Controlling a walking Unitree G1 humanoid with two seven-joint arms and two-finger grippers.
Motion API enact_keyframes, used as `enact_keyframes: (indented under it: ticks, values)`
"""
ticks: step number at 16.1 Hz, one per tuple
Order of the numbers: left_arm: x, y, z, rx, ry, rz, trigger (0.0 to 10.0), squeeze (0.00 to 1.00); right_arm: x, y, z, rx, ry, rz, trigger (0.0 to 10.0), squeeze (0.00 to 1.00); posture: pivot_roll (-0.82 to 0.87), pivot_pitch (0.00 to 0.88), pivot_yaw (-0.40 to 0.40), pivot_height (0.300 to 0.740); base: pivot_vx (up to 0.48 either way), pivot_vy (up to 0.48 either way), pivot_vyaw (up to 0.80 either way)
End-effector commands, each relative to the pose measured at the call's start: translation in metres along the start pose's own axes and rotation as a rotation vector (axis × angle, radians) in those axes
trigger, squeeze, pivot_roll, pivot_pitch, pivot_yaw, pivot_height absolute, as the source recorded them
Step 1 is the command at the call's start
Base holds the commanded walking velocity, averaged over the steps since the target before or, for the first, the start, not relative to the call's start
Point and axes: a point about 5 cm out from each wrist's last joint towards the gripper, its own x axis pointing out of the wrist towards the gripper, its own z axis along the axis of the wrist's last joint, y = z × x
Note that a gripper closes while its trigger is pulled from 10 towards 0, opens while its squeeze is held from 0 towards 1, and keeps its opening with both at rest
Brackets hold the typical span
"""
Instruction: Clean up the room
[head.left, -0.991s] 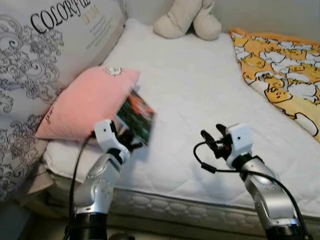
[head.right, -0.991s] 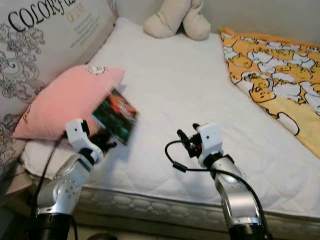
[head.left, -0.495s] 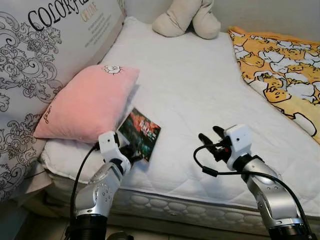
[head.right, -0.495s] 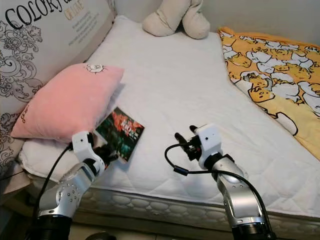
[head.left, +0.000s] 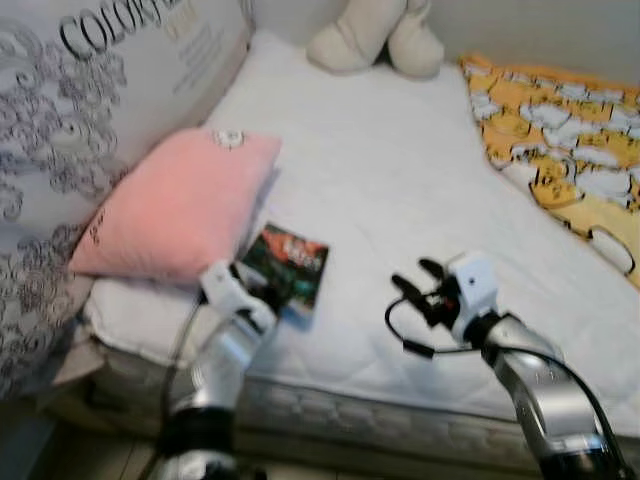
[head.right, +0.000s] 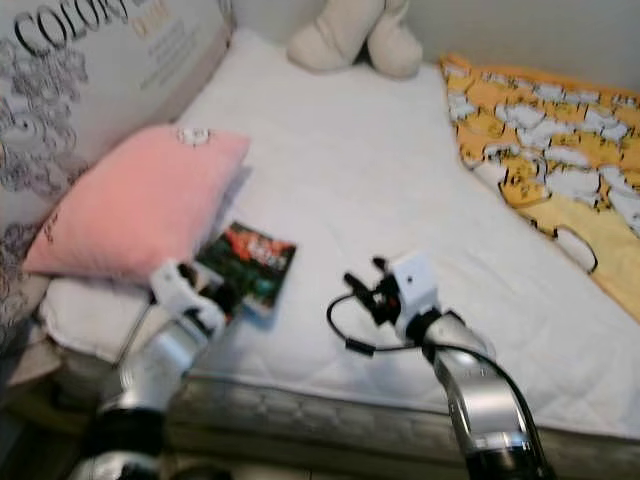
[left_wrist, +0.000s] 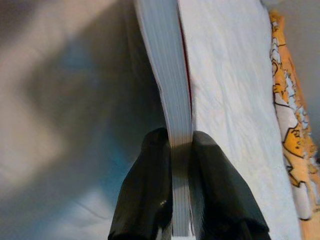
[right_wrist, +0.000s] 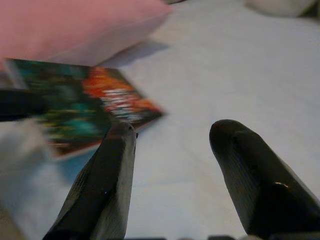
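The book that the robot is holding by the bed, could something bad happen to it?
Maybe. The left tool pinches the book only at one edge, so it could slip out or bend. It sits near the mattress edge, so a slip might drop it to the floor. The pink pillow lies right beside it and could get nudged. The right tool hangs open nearby, not helping to hold.

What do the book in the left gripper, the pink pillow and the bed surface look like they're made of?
Book: paper pages, seen as a stacked white edge in the left wrist view, with a printed, probably glossy cover. Pink pillow: soft, matte fabric, plump and creased. Mattress: white quilted fabric showing stitched diamonds. The left gripper clamps the book.
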Motion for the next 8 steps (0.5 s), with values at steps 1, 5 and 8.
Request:
enact_keyframes:
  ticks: [1,5,8]
  values:
    - [0.005,-0.014,-0.004,-0.049,0.008,-0.028,10.0,0.00,-0.004,0.002,0.002,0.004,0.012,0.063,10.0,0.00,-0.09,0.000,-0.075,0.740,0.000,0.000,0.00]
    - [0.018,-0.034,-0.011,-0.019,0.032,0.025,10.0,0.00,-0.031,0.000,-0.016,-0.005,0.160,0.295,10.0,0.00,-0.10,0.000,-0.058,0.740,0.000,0.000,0.00]
    - [0.024,-0.031,-0.012,-0.034,0.005,0.088,10.0,0.00,-0.036,-0.007,-0.010,0.003,0.152,0.321,10.0,0.00,-0.10,0.000,-0.048,0.740,0.000,0.000,0.00]
